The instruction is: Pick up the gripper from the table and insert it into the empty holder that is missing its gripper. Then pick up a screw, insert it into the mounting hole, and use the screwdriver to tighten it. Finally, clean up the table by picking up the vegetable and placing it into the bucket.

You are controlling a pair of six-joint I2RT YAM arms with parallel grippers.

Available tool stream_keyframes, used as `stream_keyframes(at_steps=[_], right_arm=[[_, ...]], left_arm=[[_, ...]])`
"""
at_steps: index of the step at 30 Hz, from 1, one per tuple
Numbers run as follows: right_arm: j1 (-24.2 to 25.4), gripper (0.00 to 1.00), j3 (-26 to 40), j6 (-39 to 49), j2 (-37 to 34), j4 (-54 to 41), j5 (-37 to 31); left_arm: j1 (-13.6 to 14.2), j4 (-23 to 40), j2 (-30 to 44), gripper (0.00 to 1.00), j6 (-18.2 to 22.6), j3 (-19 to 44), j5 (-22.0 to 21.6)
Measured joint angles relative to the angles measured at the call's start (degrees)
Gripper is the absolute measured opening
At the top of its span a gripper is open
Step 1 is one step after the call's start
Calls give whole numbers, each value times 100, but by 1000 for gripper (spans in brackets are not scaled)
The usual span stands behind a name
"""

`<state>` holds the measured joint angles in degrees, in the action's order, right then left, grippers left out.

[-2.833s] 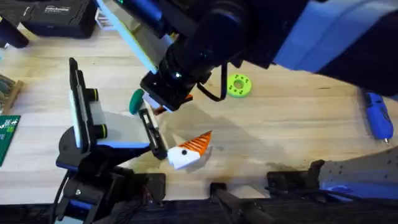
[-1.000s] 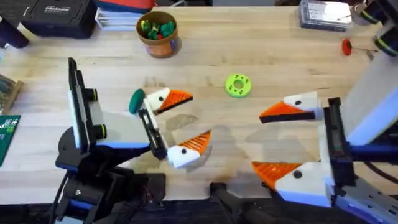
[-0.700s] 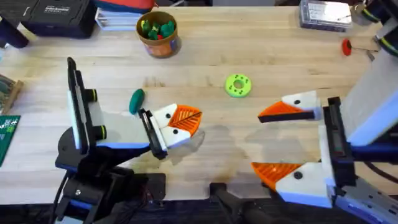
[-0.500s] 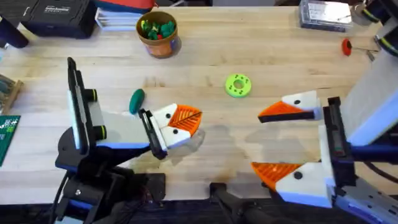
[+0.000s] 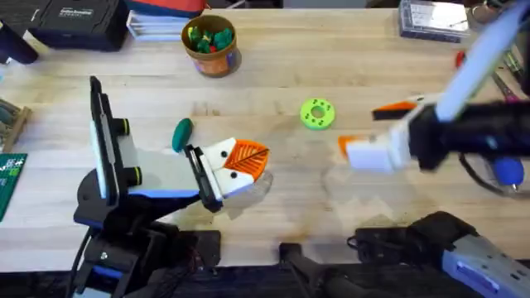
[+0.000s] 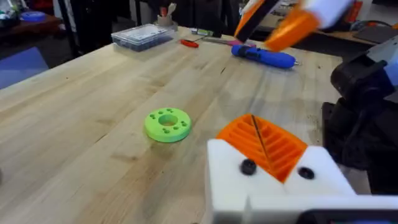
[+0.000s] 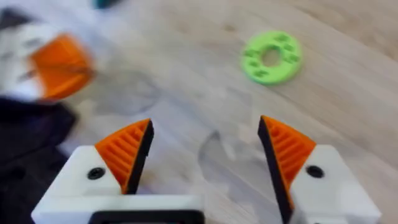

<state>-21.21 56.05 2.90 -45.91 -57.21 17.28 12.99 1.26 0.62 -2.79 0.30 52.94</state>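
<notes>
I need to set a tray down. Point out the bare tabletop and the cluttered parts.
Bare wood lies between the bucket and the clear box, and left of the bucket. Crowded: around the vegetable, left gripper, green disc and right gripper.

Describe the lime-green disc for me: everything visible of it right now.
The lime-green round plastic disc lies flat on the light wooden butcher-block tabletop, near the middle. It has a large centre hole ringed by several small holes and looks matte and moulded. Nothing touches it: the dark green oval vegetable lies apart on one side, and the right tool hovers on the other.
</notes>
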Motion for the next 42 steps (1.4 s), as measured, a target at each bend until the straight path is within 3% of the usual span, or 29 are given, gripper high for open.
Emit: stream_keyframes(at_steps=[8, 17, 28, 42], right_arm=[[2276, 994, 542, 612, -1757, 129, -1274], [4313, 994, 848, 1399, -3391, 1813, -1738], [5977, 994, 848, 2224, -4390, 2106, -1808], [7196, 994, 877, 2916, -4659, 2079, -1818]], left_arm=[[0, 0, 0, 10, 0, 0, -2], [0, 0, 0, 10, 0, 0, 0], [0, 0, 0, 10, 0, 0, 0], [0, 0, 0, 9, 0, 0, 0]])
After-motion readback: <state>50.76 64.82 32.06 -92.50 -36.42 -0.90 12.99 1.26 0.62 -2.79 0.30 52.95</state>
